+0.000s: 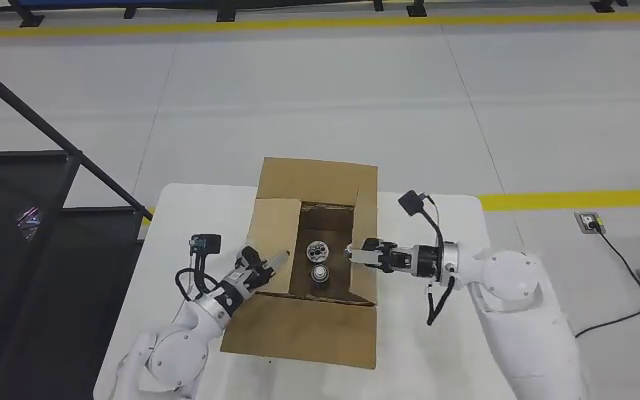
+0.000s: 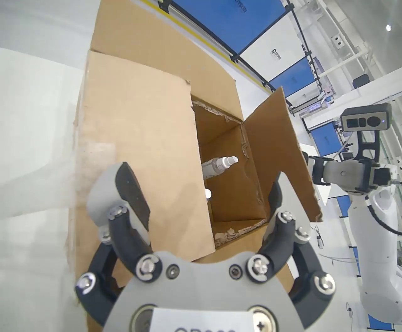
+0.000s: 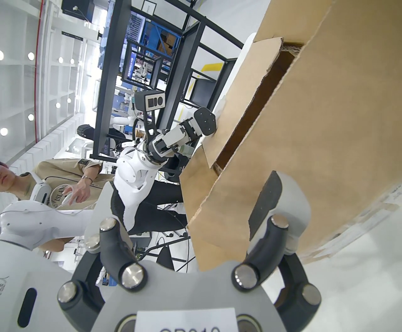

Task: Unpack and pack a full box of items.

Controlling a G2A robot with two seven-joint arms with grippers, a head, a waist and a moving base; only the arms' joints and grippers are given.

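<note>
The left arm (image 1: 185, 345) and right arm (image 1: 510, 280) have glossy white rounded shells with black bands at the joints. The left gripper (image 1: 278, 260) and right gripper (image 1: 353, 251) share a grey plate (image 2: 201, 283), black links (image 2: 125, 239), silver screws (image 2: 147, 267) and 2 grey fingers (image 2: 102, 196) with dark pads (image 2: 132, 191). A black cable (image 1: 437, 300) hangs by the right wrist.

Robotics lab — yellow floor tape (image 1: 560, 199), blue partitions (image 2: 226, 19)

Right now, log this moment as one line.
left gripper: open, above box flap | right gripper: open, at opposite flap | cardboard box: open, bottles inside
</note>
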